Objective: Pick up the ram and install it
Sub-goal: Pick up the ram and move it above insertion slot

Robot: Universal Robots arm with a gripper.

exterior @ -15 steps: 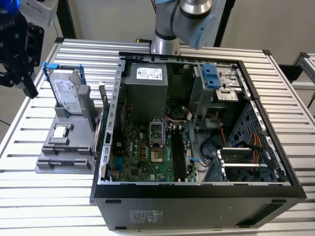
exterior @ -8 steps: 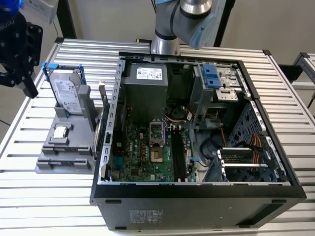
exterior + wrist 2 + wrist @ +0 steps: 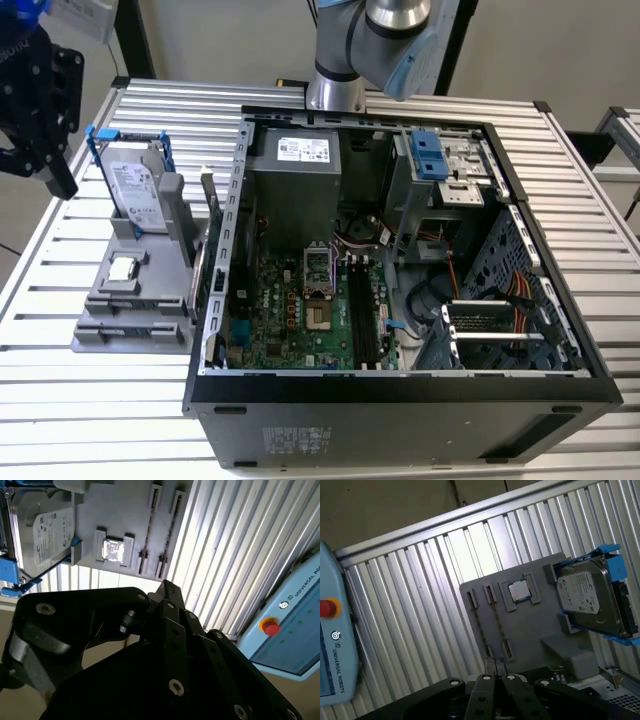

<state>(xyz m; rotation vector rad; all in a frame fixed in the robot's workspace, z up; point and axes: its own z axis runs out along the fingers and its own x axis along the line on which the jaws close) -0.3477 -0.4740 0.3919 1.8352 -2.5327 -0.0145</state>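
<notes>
My gripper hangs high at the exterior view's left, above and beyond the grey parts fixture, apart from everything. Its black linkage fills the near part of both wrist views. I cannot pick out the ram. Two long narrow slots on the fixture show just a thin dark line each, and I cannot tell what lies in them. In the open computer case, long dark memory slots run beside the processor socket.
The fixture also holds a silver hard drive in a blue bracket and a small square processor chip. A thin upright strip stands between fixture and case. A blue-grey pendant with a red button lies on the ribbed table.
</notes>
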